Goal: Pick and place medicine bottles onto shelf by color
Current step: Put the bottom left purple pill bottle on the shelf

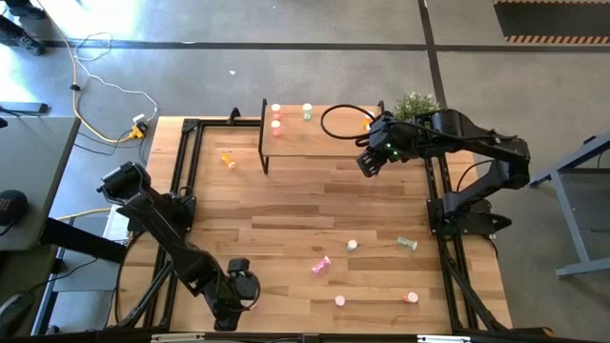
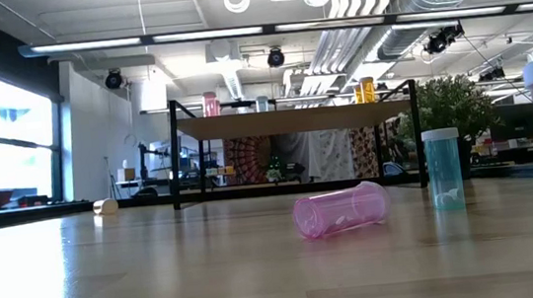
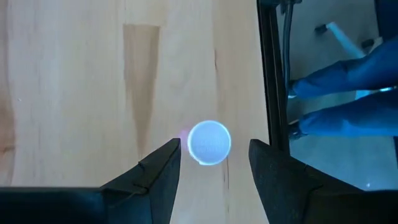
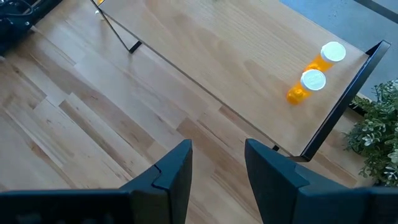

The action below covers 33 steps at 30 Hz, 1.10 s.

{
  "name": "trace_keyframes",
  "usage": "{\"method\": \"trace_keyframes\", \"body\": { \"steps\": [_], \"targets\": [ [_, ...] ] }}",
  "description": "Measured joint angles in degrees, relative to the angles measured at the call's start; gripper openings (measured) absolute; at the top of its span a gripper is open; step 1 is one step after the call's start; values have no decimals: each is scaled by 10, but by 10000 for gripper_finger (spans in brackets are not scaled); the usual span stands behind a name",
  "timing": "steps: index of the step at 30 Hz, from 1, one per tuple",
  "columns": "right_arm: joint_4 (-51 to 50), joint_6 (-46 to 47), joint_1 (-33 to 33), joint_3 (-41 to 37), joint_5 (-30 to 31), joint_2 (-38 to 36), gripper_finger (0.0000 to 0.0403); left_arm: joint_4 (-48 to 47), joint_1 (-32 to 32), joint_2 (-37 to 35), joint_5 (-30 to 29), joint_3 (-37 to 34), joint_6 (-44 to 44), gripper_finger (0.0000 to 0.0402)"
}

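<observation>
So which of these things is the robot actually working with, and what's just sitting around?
Part of the job:
- shelf
- orange bottles on the shelf
- pink bottle lying on its side
- white-capped bottle under the left tool

Just lying about:
- potted plant
- yellow cable on the floor

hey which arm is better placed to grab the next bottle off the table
Left. The left hand hangs open right above an upright bottle, its white cap between the fingers. The right hand is empty over by the shelf.
</observation>
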Motion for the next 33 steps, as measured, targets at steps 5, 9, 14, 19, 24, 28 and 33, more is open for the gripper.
{"method": "trace_keyframes", "body": {
  "steps": [5, 9, 14, 19, 24, 28, 33],
  "targets": [
    [2, 0, 0, 0, 0, 0, 137, -2, 0, 19, 2, 4, 1, 179],
    [4, 0, 0, 0, 0, 0, 137, 0, 0, 26, 2, 4, 1, 179],
    [4, 0, 0, 0, 0, 0, 137, 1, 0, 39, 1, 4, 2, 179],
    [4, 0, 0, 0, 0, 0, 137, 15, 4, 45, -1, 4, 2, 179],
    [4, -1, 0, 0, 0, 0, 137, 22, 12, 45, -14, 4, 2, 179],
    [4, -4, 0, 0, 0, 0, 137, 21, 17, 45, -6, 4, 9, 179],
    [4, -6, 0, 0, 0, 0, 137, 21, 19, 45, 2, 4, 12, 178]
  ]
}}
